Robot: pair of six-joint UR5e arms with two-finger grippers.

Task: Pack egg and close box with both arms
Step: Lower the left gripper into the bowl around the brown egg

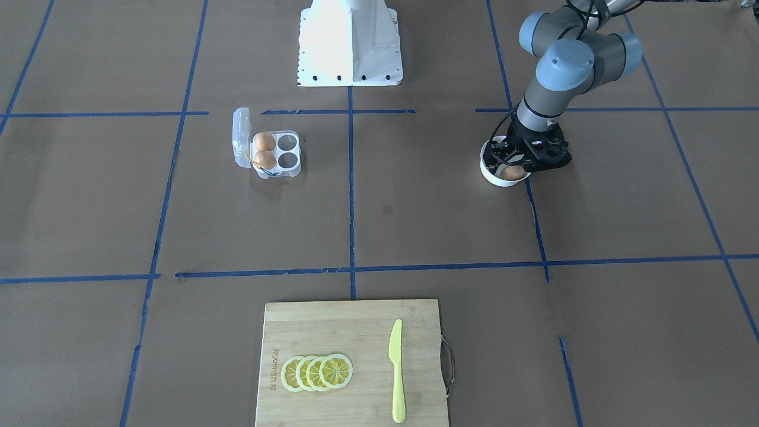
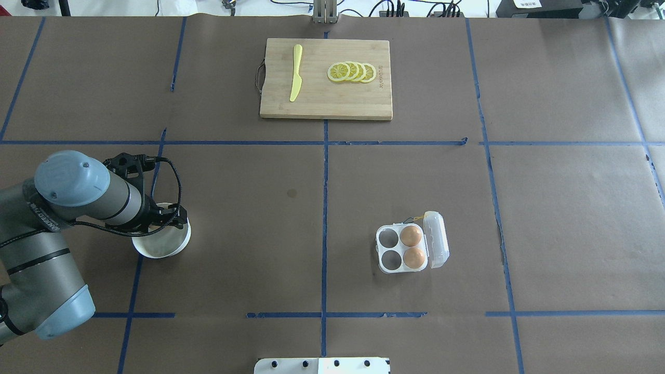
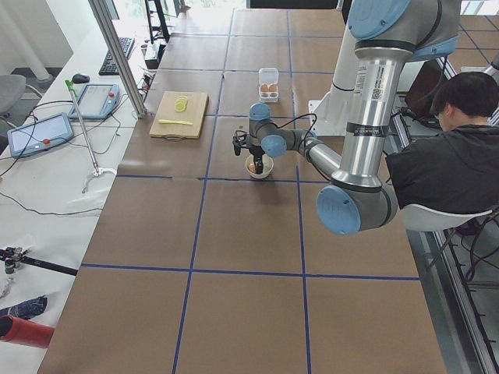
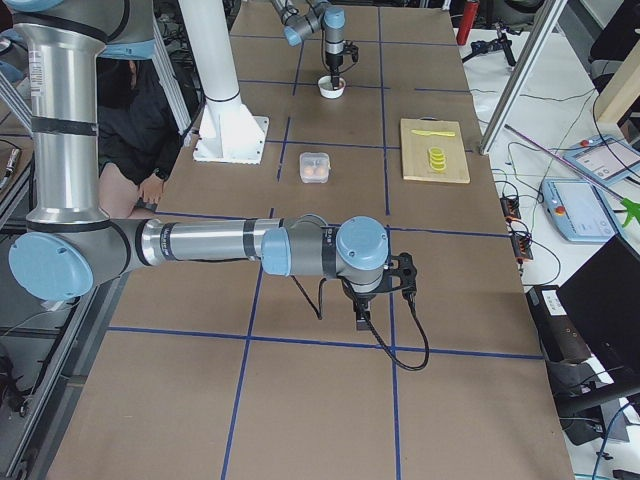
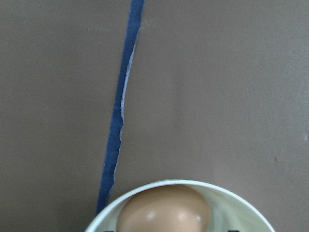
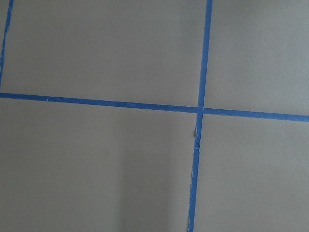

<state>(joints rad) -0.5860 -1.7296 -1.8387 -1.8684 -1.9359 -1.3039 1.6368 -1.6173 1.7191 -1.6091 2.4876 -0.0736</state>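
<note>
Two eggs (image 2: 411,236) sit in the box (image 2: 380,255), lid open, two cells empty. Third egg (image 5: 164,210): in the bowl (image 2: 156,252). Your left gripper (image 1: 513,166) straddles it, fingers apart. Right gripper (image 4: 360,320): state can't be told. You have packing and closing left.

I saw my left arm (image 2: 111,200) as silver-grey tubes with light-blue joint caps and a band of printed lettering. A black cable (image 2: 175,179) looped to its black tool (image 1: 517,169). The right arm (image 4: 200,241) matched. The pedestal (image 1: 350,47) was white, with dark bolt holes.
</note>
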